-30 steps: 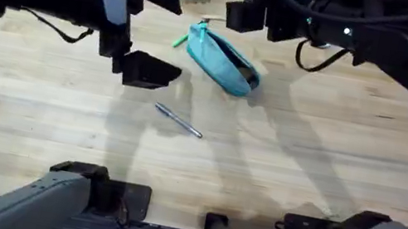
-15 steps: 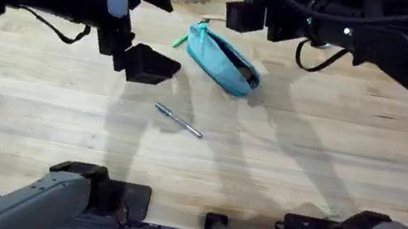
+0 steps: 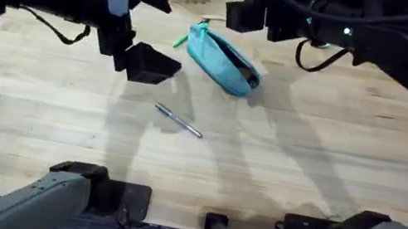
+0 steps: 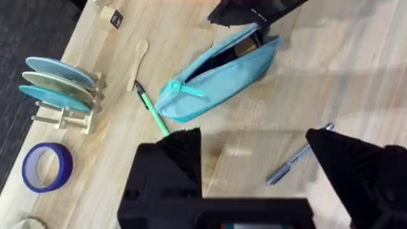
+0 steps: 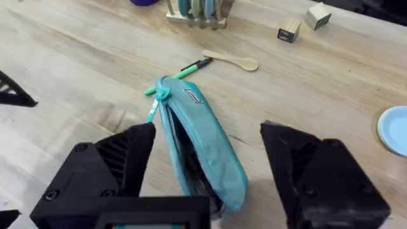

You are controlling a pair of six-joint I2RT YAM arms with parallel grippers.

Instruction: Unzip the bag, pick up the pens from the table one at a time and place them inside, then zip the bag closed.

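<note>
Pale plank table (image 3: 306, 158), grain running left to right, seen from above. Teal bag (image 3: 222, 60) lies at upper centre, a soft fabric pouch slumped on its side, its zipper parted so that a dark slit shows along the top in both wrist views. Green pen (image 3: 180, 40) lies against the bag's upper-left end, partly tucked under it; silver pen (image 3: 178, 120) lies well apart, lower centre, a slim metal rod that will roll readily.

Left gripper (image 4: 254, 165) hovers above the table between the two pens, jaws spread wide and empty. Right gripper (image 5: 206, 168) hangs over the bag, jaws likewise spread, straddling it without touching.

With the zipper apparently undone, your step is the first pen. Choose the silver one: it lies free on bare wood. Turn the left jaws square across its shaft, descend until the tips nearly meet the wood, and close at mid-length so it does not tip. Use the right gripper to hold the limp opening apart, since the fabric will likely fold shut.
</note>
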